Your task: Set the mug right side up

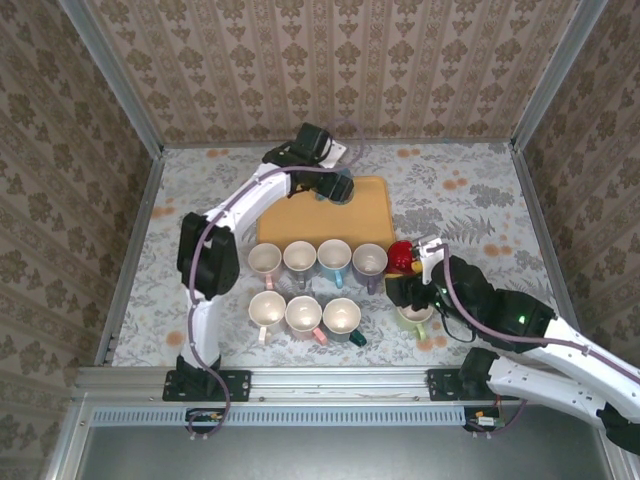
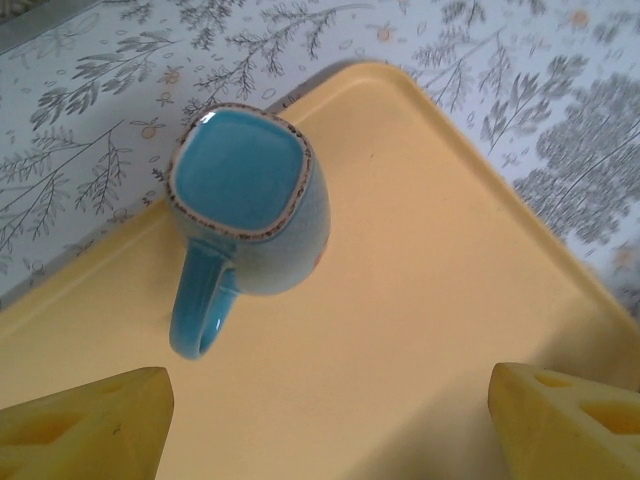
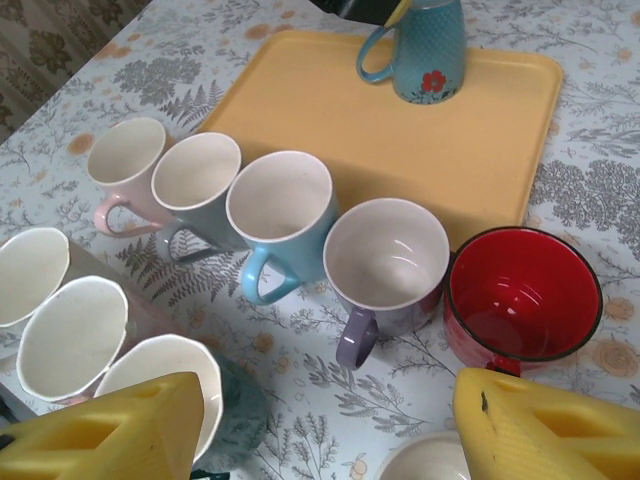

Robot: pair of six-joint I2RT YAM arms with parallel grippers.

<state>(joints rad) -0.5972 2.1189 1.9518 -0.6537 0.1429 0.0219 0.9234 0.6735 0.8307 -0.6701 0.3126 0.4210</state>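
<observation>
1. My left gripper (image 2: pixel 330 388) is open. Its two yellow fingers (image 2: pixel 90 425) are far apart and there is nothing between them.
2. It hangs over the teal mug (image 2: pixel 250 190), a bit to one side, and does not touch it.
3. The teal mug is upside down, with its flat bottom facing up at my left wrist camera. Its handle sticks out toward one of the yellow fingers.
4. The mug sits on the yellow tray (image 2: pixel 430 280), close to the tray's far edge. From the right wrist camera I can see a small red flower on its side.
5. My right gripper (image 3: pixel 328 400) is open too. Its yellow fingers (image 3: pixel 545 425) are apart and hold nothing.
6. It is well above the table (image 3: pixel 620 190), near the rows of other mugs.
7. Just in front of it stand the red mug (image 3: pixel 520 300) and the purple mug (image 3: pixel 385 260), side by side and open side up.
8. Next in that row come a light blue mug (image 3: pixel 280 210), a grey mug (image 3: pixel 195 175) and a pink mug (image 3: pixel 122 155).
9. Three more mugs with white insides stand in the row nearer to me, on the left.
</observation>
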